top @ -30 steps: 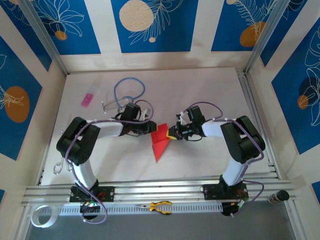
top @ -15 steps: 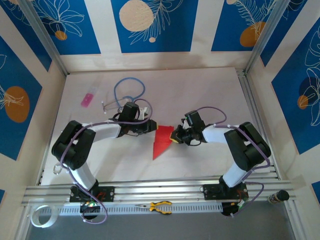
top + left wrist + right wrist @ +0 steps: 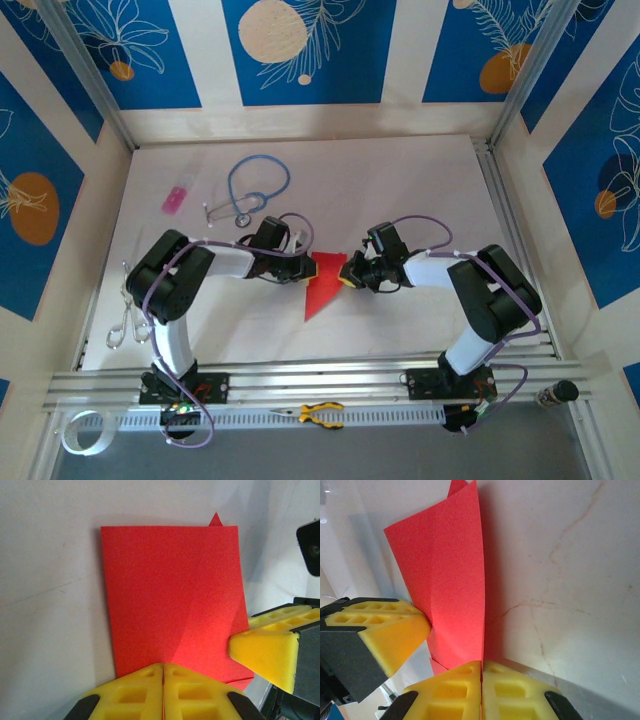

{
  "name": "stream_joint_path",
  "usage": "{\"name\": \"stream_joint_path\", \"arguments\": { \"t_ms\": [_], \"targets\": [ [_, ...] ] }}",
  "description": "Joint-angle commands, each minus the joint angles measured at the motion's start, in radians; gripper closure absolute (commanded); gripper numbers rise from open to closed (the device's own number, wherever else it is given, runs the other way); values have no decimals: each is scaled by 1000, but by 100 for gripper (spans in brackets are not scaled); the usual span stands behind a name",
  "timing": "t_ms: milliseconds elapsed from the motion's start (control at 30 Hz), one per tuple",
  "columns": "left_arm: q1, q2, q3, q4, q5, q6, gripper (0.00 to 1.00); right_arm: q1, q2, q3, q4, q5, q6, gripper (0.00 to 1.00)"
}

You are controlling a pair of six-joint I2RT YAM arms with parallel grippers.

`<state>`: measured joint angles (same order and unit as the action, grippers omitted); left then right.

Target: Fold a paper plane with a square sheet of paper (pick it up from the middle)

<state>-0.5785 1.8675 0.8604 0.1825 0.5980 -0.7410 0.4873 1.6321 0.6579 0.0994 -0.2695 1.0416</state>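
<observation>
thin bright red folded paper sheet (image 3: 322,285) at centre of table (image 3: 420,180), long axis far-to-near, tip nearward | left gripper (image 3: 163,667) pinched shut on its left edge | right gripper (image 3: 481,665) pinched on right edge, equally near

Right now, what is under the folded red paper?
The white table shows around the folded red paper; the patch directly beneath it is covered, so I cannot tell more.
</observation>
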Motion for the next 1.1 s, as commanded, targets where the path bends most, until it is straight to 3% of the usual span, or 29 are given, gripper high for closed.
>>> {"name": "stream_joint_path", "arguments": {
  "t_ms": [0, 300, 1067],
  "targets": [
    [-15, 22, 12, -34, -16, 31, 92, 4, -18, -11, 14, -41, -8, 89],
    [-16, 45, -8, -11, -5, 75, 94, -17, 9, 17, 36, -101, -76, 78],
    [-15, 56, -4, -10, -4, 94, 96, -82, 116, 83, 27, -222, -208, 79]
  ]
}}
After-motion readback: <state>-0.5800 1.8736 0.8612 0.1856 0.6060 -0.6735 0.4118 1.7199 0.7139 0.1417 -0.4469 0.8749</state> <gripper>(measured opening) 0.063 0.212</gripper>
